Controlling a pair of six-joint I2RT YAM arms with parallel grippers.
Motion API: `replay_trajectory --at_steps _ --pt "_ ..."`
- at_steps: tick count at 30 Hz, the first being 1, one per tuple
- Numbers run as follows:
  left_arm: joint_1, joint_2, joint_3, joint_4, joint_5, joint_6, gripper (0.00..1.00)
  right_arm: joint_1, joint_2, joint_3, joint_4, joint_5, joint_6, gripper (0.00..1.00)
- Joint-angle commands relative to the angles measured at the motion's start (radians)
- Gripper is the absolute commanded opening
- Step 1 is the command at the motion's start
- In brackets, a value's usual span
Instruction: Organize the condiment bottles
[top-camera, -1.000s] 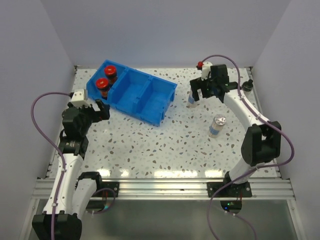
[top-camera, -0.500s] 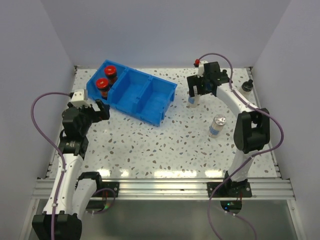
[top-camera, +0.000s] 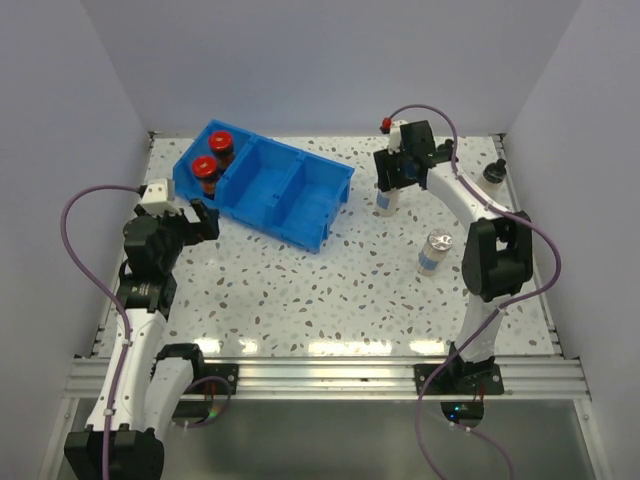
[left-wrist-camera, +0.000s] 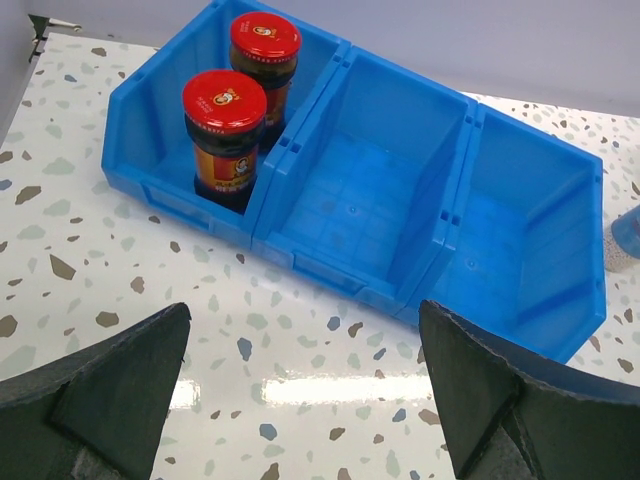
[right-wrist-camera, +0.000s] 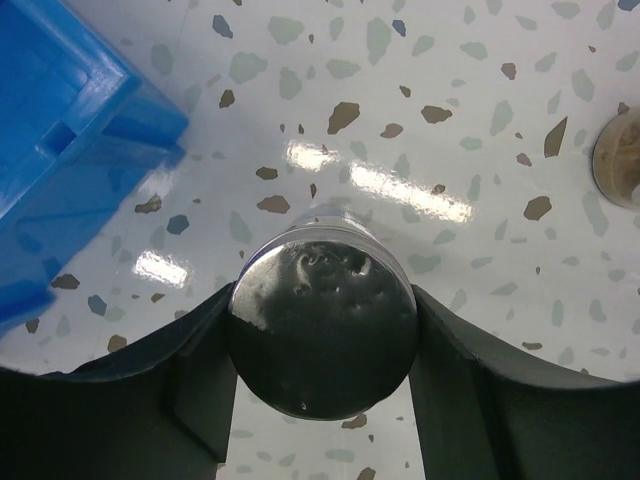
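Note:
My right gripper is shut on a silver-capped clear jar, which stands upright on the table just right of the blue bin; both fingers press on its cap. A second silver-capped jar with a blue label stands nearer, to the right. Two red-capped jars sit in the bin's left compartment. A small pale black-capped bottle stands at the far right edge. My left gripper hangs open in front of the bin, holding nothing.
The three-compartment blue bin lies at an angle at the back left; its middle and right compartments hold nothing. Grey walls close in the speckled table on three sides. A round brownish object shows at the right wrist view's edge.
My right gripper has shifted slightly left and down over the silver-capped jar and closed on it. The left arm and the other jars have not moved.

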Motion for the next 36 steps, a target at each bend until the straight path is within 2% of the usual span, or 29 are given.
replay_trajectory --at_steps 1,5,8,14,20,24,30,36 --pt "0.004 -0.017 0.001 0.027 -0.003 0.003 1.0 0.011 -0.07 0.072 -0.02 -0.017 -0.058 0.0" --pt "0.004 -0.022 0.002 0.027 0.0 0.001 1.0 0.025 -0.174 0.098 -0.03 -0.124 -0.19 0.0" --pt "0.004 -0.023 0.001 0.029 0.0 0.003 1.0 0.049 -0.197 0.153 -0.064 -0.159 -0.21 0.0" --pt "0.004 -0.017 0.001 0.029 -0.001 0.003 1.0 0.15 -0.167 0.295 -0.086 -0.127 -0.219 0.0" --pt "0.005 -0.008 0.001 0.029 -0.009 0.006 1.0 0.212 -0.065 0.485 -0.093 -0.153 -0.193 0.0" --pt "0.005 -0.003 0.001 0.027 -0.009 0.006 1.0 0.235 0.024 0.543 -0.101 -0.204 -0.17 0.0" --pt "0.005 -0.006 0.002 0.026 -0.009 0.007 1.0 0.249 0.139 0.558 -0.081 -0.268 -0.183 0.0" --pt "0.005 -0.014 0.002 0.029 -0.003 0.007 1.0 0.255 0.24 0.58 -0.09 -0.233 -0.201 0.0"
